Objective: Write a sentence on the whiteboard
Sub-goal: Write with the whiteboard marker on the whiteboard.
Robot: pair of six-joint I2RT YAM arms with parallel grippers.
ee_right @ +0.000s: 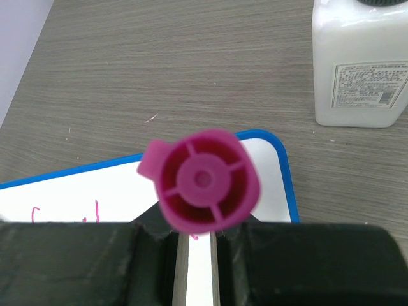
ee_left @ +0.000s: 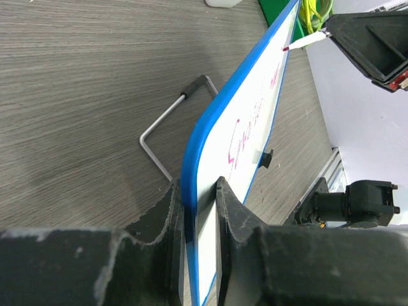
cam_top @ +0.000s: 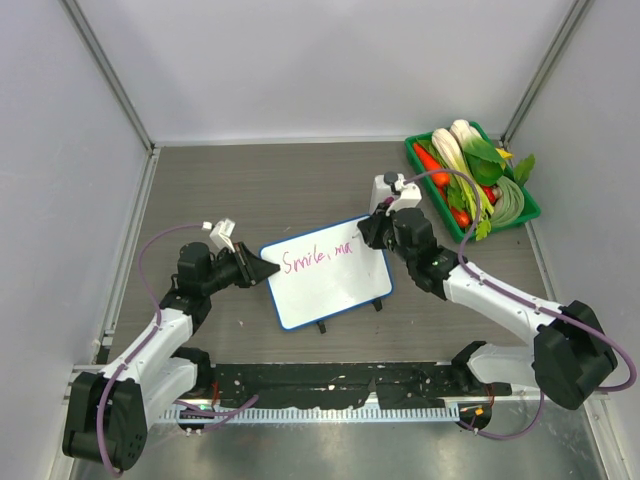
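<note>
The whiteboard [cam_top: 330,285], white with a thin blue rim, lies tilted in the middle of the table. Pink writing [cam_top: 318,256] along its top reads roughly "Smile, ma". My left gripper [cam_top: 262,271] is shut on the board's left edge; in the left wrist view the rim [ee_left: 192,159] sits between my fingers. My right gripper [cam_top: 372,230] is shut on a magenta marker [ee_right: 203,180], whose cap end faces the right wrist camera. The marker tip [ee_left: 288,47] touches the board's upper right area. The board also shows in the right wrist view [ee_right: 268,153].
A green tray [cam_top: 424,159] of vegetables stands at the back right. A white bottle [cam_top: 385,189] stands just behind the board; it also shows in the right wrist view [ee_right: 360,64]. A bent metal stand [ee_left: 167,121] lies behind the board. Grey walls enclose the table.
</note>
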